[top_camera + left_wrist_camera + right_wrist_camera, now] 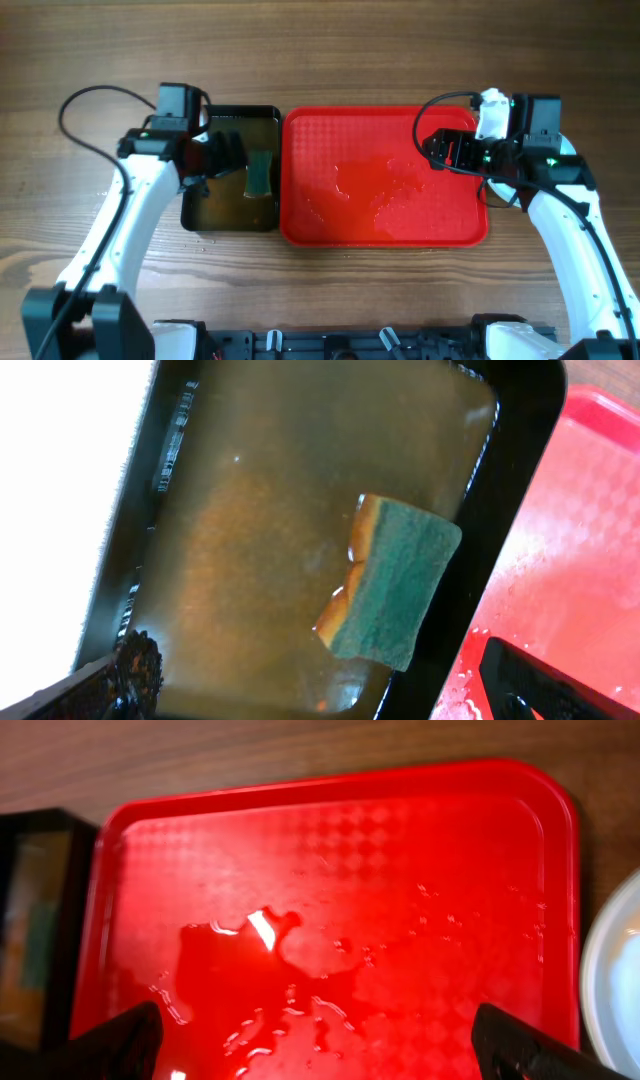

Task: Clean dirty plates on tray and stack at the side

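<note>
The red tray [385, 225] lies in the middle of the table, wet with puddles and droplets, with no plate on it; it also fills the right wrist view [330, 870]. One pale blue-white plate's rim [612, 985] shows just past the tray's right edge; I cannot tell how many plates lie there. In the overhead view the right arm hides that spot. My right gripper [440, 150] [320, 1050] is open and empty above the tray's right part. My left gripper [222, 155] [320, 700] is open and empty over the black basin.
The black basin [197, 215] [520, 450] of brownish water stands against the tray's left side. A green and yellow sponge [261, 172] [395, 585] lies in it near its right wall. Bare wooden table surrounds both.
</note>
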`<state>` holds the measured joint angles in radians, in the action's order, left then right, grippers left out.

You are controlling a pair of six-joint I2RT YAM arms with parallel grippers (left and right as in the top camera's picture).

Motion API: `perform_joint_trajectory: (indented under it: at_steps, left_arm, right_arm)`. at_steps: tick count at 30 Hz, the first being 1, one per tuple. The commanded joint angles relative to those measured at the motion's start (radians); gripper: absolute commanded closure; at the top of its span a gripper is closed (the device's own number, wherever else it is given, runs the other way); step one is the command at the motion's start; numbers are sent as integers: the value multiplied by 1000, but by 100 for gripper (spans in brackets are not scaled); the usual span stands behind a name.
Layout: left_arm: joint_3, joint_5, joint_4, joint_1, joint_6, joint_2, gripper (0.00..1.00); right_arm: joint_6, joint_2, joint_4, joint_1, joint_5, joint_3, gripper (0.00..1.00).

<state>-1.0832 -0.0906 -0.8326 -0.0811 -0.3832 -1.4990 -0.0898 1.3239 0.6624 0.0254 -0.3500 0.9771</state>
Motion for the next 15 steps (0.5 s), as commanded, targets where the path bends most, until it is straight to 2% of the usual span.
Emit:
perform_joint_trajectory:
  at_steps: [1, 6, 12, 15]
  left_arm:
    - [-21, -40, -84, 32, -4, 109, 0]
    - [79, -35, -77, -24, 17, 318, 0]
    - [235, -4, -9, -128, 39, 705, 0]
    - [246, 2, -9, -129, 38, 807, 0]
  right_arm:
    - [34, -38, 72, -16, 44, 37, 1]
    - [16, -248, 98, -16, 148, -45, 0]
    - [35, -616, 89, -16, 162, -147, 0]
    - [35, -667, 94, -16, 162, -147, 0]
